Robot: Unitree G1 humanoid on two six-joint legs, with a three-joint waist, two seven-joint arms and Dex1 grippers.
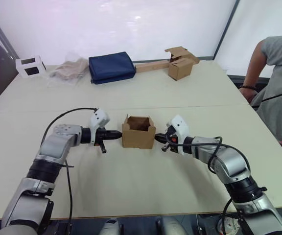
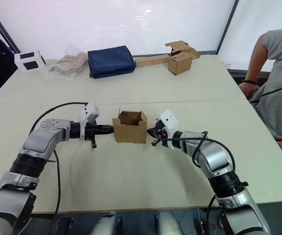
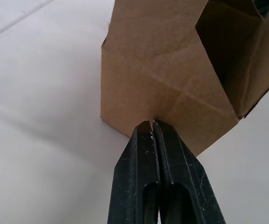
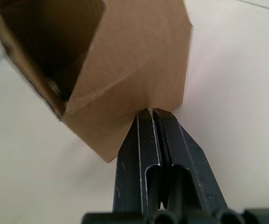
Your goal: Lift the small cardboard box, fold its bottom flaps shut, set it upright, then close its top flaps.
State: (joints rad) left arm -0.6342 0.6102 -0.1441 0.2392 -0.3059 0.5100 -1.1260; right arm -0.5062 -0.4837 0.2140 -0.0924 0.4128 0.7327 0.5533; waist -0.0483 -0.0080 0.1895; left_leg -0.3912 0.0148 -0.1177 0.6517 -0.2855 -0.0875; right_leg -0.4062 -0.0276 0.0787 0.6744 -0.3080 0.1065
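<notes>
A pale table (image 1: 146, 191) is seen before a bright white wall, with a person in a grey shirt (image 1: 278, 83) at its right edge. Along the far side are laid a white box (image 1: 30, 66), a clear bag (image 1: 68, 69), a folded navy bag (image 1: 111, 67), and a second cardboard box (image 1: 181, 63) on a wooden plank (image 1: 151, 66). The small cardboard box (image 1: 138, 132) is stood upright near the middle of the table, its top flaps (image 1: 139, 119) raised and its inside exposed. It is flanked by the left gripper (image 1: 117, 133) and the right gripper (image 1: 157, 139), each pressed against a side wall. In the head views the fingertips are too small to judge; in the wrist views the left fingers (image 3: 144, 154) and the right fingers (image 4: 146, 140) are shown pressed together, tips touching the cardboard, nothing held between them.
</notes>
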